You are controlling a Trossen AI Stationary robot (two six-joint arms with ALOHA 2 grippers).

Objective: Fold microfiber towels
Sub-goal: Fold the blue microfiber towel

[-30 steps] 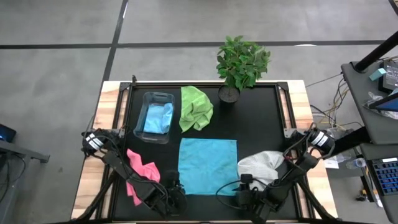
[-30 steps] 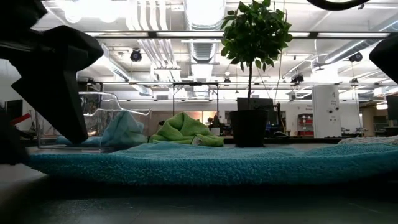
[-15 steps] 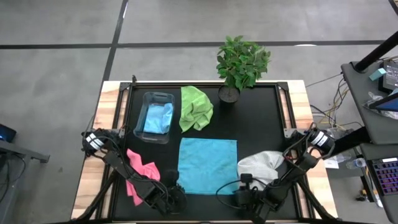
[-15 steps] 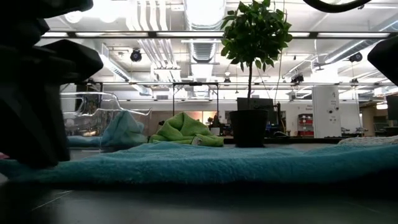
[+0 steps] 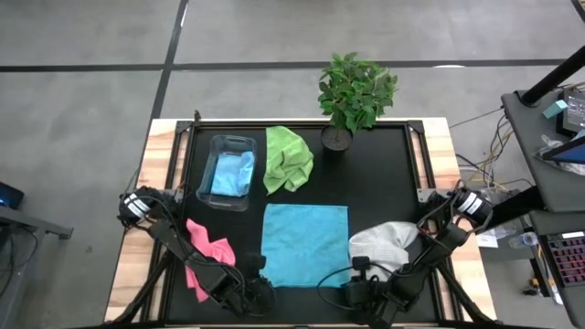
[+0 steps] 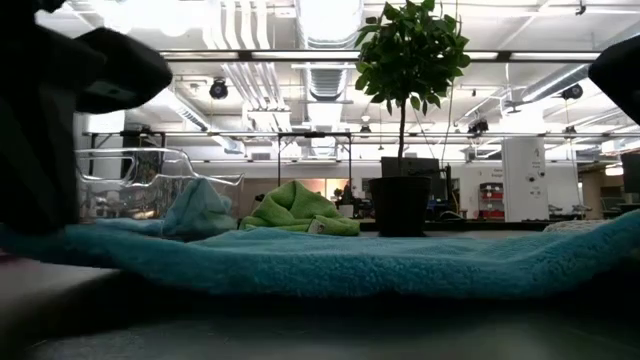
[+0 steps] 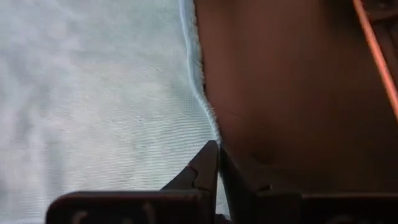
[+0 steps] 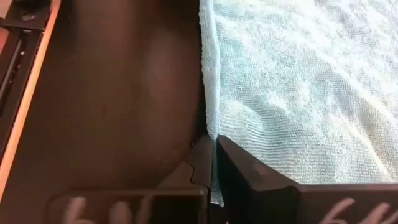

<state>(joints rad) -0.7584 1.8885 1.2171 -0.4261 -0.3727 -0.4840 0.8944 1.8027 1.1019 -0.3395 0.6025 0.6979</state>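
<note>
Left gripper (image 7: 217, 149) pinched shut on flat blue towel (image 5: 305, 242) at its near left corner; right gripper (image 8: 214, 144) likewise clamped on the near right corner. Both fingertips hidden under arm bulk from above. Pink towel (image 5: 207, 250) and white towel (image 5: 384, 245) crumpled, partly covered by arms. Green towel (image 5: 287, 157) bunched beside plant (image 5: 355, 91); second blue towel inside clear bin (image 5: 230, 170).

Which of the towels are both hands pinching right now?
The light blue towel spread flat at the table's front centre. The left hand and right hand are each shut on its near edge; the other towels lie crumpled and untouched.
</note>
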